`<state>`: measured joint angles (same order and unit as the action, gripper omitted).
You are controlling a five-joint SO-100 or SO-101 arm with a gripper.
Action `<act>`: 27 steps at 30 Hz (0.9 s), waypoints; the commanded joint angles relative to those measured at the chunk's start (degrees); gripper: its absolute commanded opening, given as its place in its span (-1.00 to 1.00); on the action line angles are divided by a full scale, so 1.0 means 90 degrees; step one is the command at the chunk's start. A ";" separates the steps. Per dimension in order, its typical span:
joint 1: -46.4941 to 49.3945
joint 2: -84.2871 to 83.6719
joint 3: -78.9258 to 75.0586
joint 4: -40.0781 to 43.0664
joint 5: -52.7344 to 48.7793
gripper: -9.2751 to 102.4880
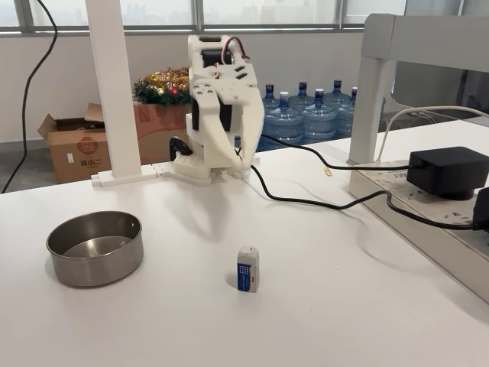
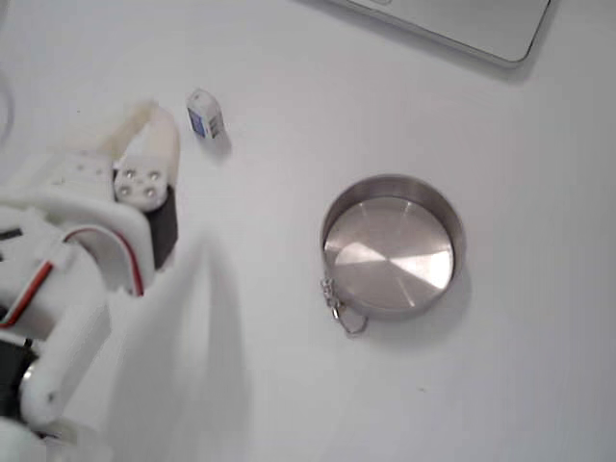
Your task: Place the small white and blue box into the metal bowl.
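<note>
The small box [image 1: 247, 269] is white with a blue printed label and a tiny red mark, the bowl [image 1: 95, 248] is dull grey steel with a shiny inside, the arm [image 1: 220, 107] is white with black parts, and the surface [image 1: 328, 306] is plain white.

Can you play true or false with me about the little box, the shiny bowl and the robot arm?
1. The small white and blue box stands upright on the table. True.
2. The box is already inside the metal bowl. False: it stands on the table, apart from the bowl.
3. The bowl has nothing in it. True: in a fixed view its shiny inside is bare.
4. The pincer is holding the box. False: it hangs back from the box, holding nothing.
5. The bowl lies upside down. False: its open side faces up.
</note>
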<state>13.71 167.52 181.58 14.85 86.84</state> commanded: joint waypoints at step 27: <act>0.0283 -0.3994 0.0283 -0.4160 0.0156 -0.58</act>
<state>16.61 132.36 181.05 -21.88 87.71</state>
